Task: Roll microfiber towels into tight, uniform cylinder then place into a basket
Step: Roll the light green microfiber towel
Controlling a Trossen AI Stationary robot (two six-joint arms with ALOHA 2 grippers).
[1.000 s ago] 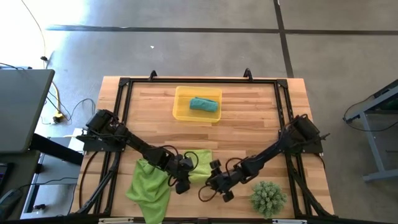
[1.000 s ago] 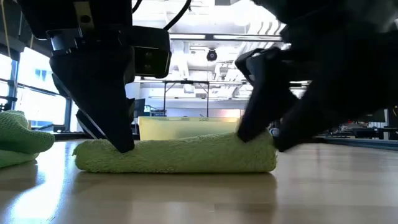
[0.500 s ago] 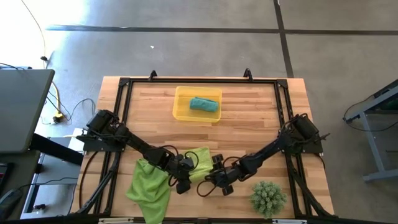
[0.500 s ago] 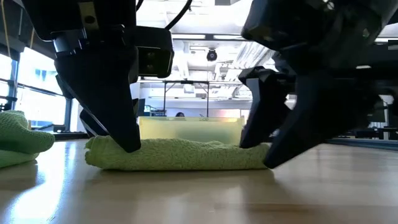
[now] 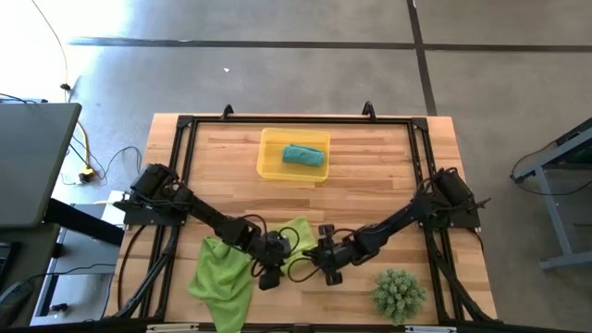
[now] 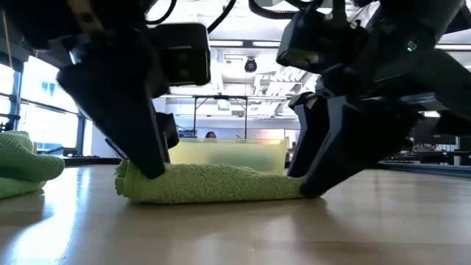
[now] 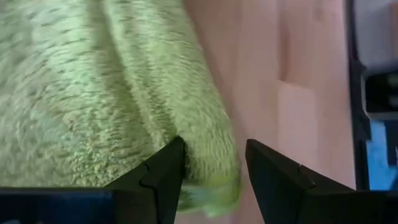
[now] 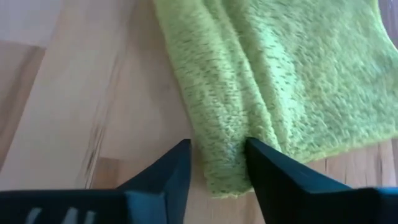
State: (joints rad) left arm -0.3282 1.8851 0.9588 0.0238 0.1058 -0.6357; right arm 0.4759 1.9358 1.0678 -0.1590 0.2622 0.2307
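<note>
A lime-green towel (image 5: 298, 239) lies on the table near its front edge, its near part rolled into a low roll (image 6: 213, 184). My left gripper (image 5: 267, 266) is at the roll's left end and my right gripper (image 5: 325, 259) at its right end, both part open around it. A second lime-green towel (image 5: 222, 279) lies crumpled at the near left. A teal rolled towel (image 5: 303, 155) lies in the yellow tray (image 5: 270, 166) at the far middle. My left gripper has the roll's left end (image 7: 211, 149) between its two part-open fingers (image 7: 163, 175), which slant down from above and lie across the roll. The roll rests on the table. My right gripper has the roll's right end (image 8: 219, 146) between its two closing fingers (image 8: 273, 177), slanting down from above, across the roll. The roll rests on the table, with the flat part of the towel (image 8: 311, 74) spread beyond it.
A spiky green ball-shaped plant (image 5: 400, 294) stands at the near right, close to my right arm. A black frame (image 5: 185, 139) runs along the table's edges. Bare wood lies between the towel and the tray.
The right gripper has gone a little toward the table's far edge. The roll's two ends are closer together.
</note>
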